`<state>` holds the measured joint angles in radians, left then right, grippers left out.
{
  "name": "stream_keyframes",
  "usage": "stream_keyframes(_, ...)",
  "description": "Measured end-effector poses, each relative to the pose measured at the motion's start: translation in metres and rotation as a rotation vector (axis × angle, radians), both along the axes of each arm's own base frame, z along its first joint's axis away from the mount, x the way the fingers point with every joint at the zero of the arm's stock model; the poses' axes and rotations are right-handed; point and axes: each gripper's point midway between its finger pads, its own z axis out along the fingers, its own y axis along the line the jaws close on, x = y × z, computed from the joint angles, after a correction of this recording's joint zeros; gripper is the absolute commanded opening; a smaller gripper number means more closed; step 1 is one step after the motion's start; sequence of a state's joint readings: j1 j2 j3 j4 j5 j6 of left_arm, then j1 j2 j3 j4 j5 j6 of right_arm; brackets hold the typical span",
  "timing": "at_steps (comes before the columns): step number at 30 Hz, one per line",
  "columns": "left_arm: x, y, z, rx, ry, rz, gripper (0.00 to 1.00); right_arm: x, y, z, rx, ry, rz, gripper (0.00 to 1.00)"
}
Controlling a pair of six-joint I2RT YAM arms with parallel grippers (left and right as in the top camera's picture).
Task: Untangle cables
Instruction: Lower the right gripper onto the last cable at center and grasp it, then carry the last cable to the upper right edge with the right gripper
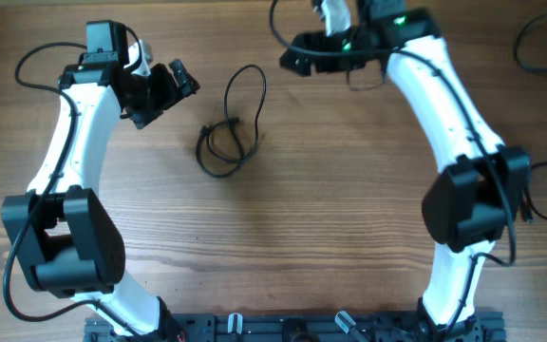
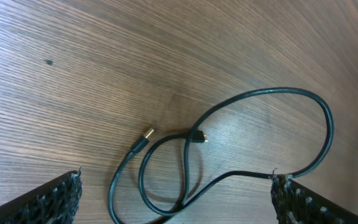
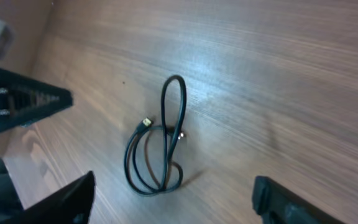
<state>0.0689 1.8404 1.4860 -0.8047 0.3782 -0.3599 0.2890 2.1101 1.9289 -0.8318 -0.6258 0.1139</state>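
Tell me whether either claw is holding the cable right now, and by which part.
Nothing is held. The cable lies loose on the table. The left claw and the right claw are both open and apart from it.

Bright, even light falls on the bench (image 1: pixel 330 218) from above, leaving only faint, soft shadows. Ahead of the left hand (image 2: pixel 176 186) the wood grain and the cables (image 2: pixel 260 93) are sharp. A pale bluish sheen lies far ahead to its left, and its fingers (image 2: pixel 48 199) are dark and slightly blurred. The view from the right hand (image 3: pixel 174 183) is softer: whitish glare sits beyond the cables, and its fingers (image 3: pixel 291 202) are out of focus.
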Motion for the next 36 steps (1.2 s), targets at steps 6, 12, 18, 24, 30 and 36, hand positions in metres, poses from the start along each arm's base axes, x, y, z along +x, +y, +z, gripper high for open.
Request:
stream_keyframes(6,0.001,0.010,-0.001,0.017,0.001,0.022,1.00,-0.036,0.061,-0.070,-0.002,0.047,0.090,0.52)
stream_keyframes(12,0.001,0.010,-0.001,0.018,0.000,0.020,1.00,-0.029,0.078,-0.085,-0.023,0.012,-0.010,0.29)
stream_keyframes(18,0.001,0.010,-0.001,0.018,0.000,0.020,1.00,-0.015,0.076,-0.082,-0.027,-0.028,-0.071,0.36)
stream_keyframes(24,0.001,0.010,-0.001,0.018,0.000,0.020,1.00,-0.020,0.084,-0.091,-0.029,-0.003,-0.074,0.05)
stream_keyframes(30,0.001,0.010,-0.001,0.018,0.000,0.020,1.00,-0.028,0.076,-0.097,-0.069,0.020,-0.055,0.04)
stream_keyframes(36,0.001,0.010,-0.001,0.019,0.000,0.020,1.00,0.006,-0.060,0.136,-0.008,-0.455,-0.407,0.04)
